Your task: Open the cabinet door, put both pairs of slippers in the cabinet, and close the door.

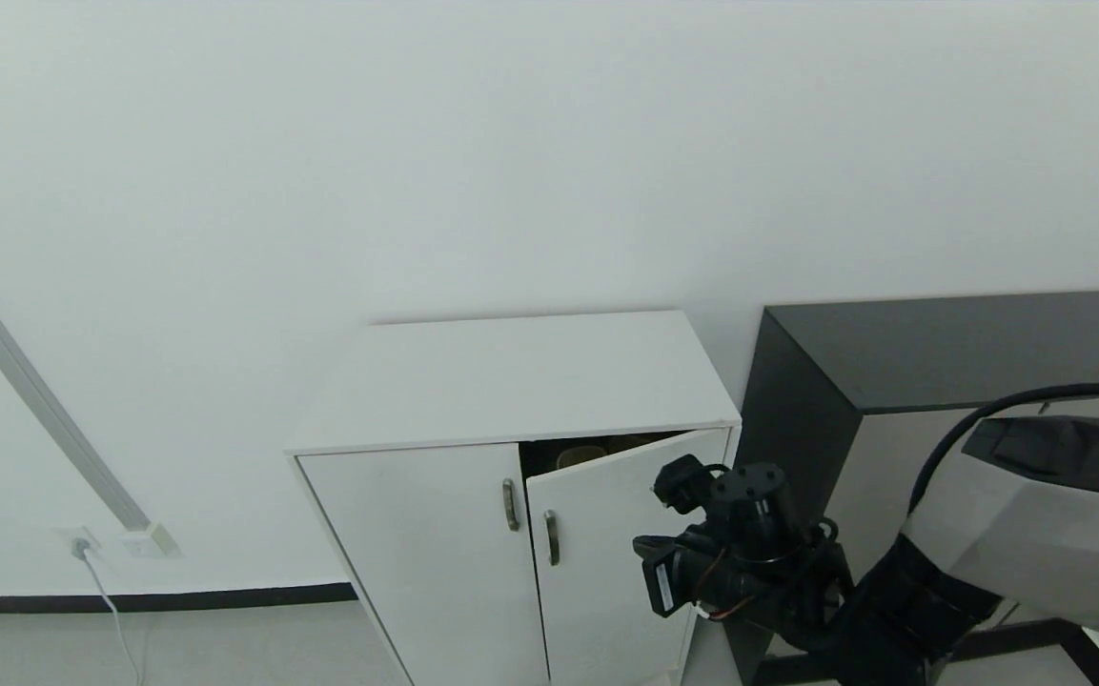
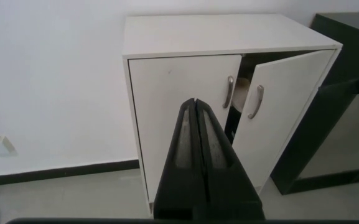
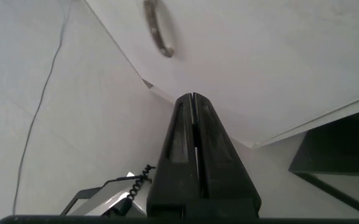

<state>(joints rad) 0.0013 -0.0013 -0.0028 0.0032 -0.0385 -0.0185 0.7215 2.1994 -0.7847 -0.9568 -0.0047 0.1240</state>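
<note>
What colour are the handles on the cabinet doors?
Silver-grey metal handles on the white cabinet; clearest in the left wrist view.

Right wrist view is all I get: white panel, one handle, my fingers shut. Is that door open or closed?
Observer: Ajar. The head view shows the right door swung out a little from the cabinet, with a dark gap along its top edge.
Operator: Other door?
Observer: The left door sits shut, flush with the cabinet front.
Operator: Anything inside? And the left arm?
Observer: A tan thing shows through the gap, but I can't tell whether it is a slipper. The left gripper is shut and empty, held back from the cabinet and facing both doors.
</note>
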